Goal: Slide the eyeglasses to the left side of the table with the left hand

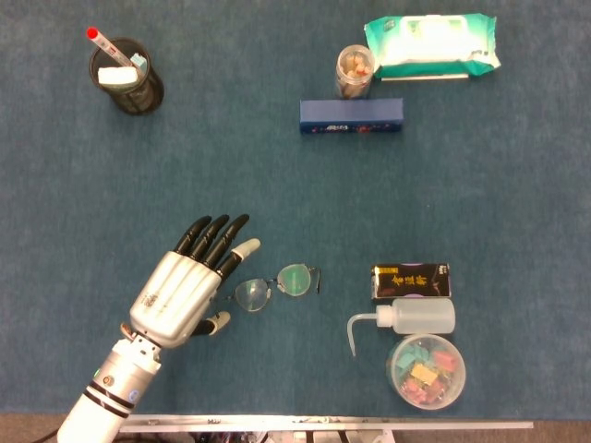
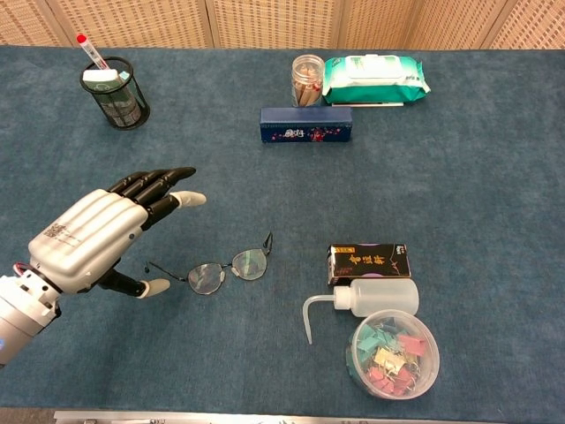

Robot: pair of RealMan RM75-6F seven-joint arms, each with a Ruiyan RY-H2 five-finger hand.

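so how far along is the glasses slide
Barely begun. Done: the left hand has reached the glasses, fingers spread, right beside their left end. In hand: no grip visible; whether it touches them is unclear. Left: the whole slide, since the glasses lie near the table's middle.

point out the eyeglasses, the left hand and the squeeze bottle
eyeglasses [image 1: 273,287], head view, on the bridge between the lenses
left hand [image 2: 84,238], chest view, on the silver back of the hand
squeeze bottle [image 2: 381,296], chest view, on the clear body
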